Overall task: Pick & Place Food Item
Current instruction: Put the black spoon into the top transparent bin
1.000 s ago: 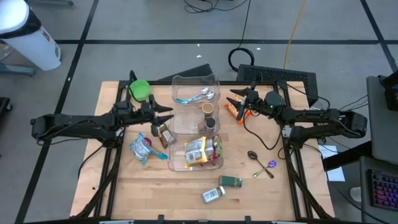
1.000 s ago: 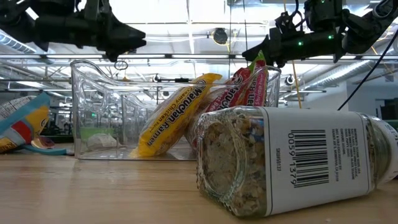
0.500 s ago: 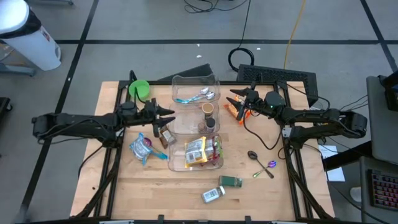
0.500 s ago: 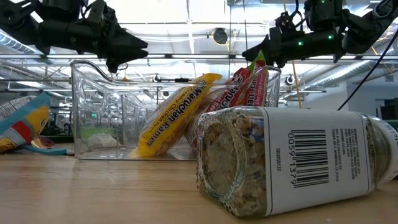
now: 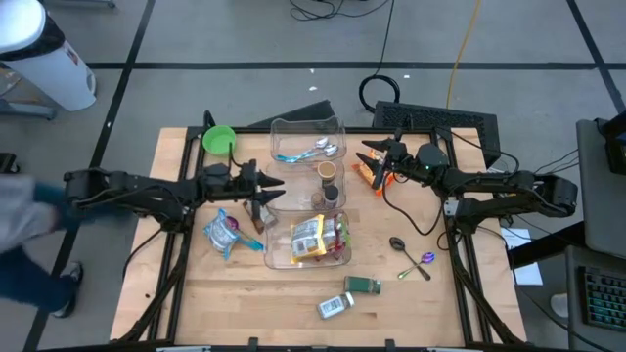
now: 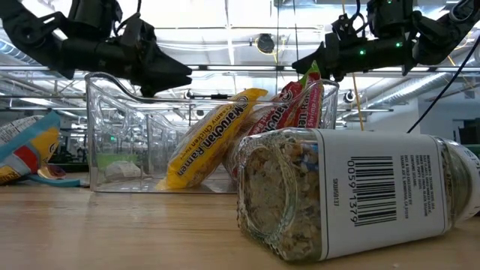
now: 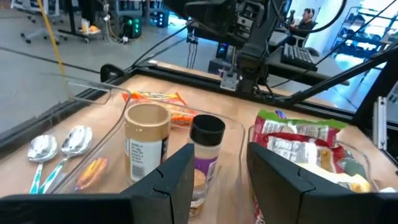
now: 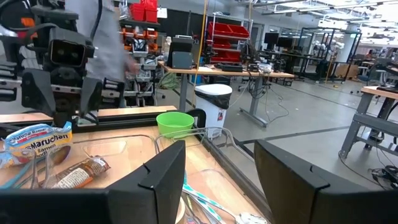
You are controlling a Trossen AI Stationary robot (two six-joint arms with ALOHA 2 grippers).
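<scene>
Left arm reaching in over the clear bins

The left end effector (image 5: 277, 182) is moving in from the bench's left side, now hanging over the left wall of the middle bin (image 5: 290, 200), fingers spread and holding nothing. Its wrist view is looking straight at two jars (image 7: 148, 127) standing in that bin, so I'd judge it is lining up on one of them, or on the brown packet (image 5: 258, 211) lying just outside. The right end effector (image 5: 369, 155) is staying put near the far right of the bench, above an orange packet (image 5: 364, 174), also spread and empty. A blurred person (image 5: 24, 235) is coming in at the left.
</scene>
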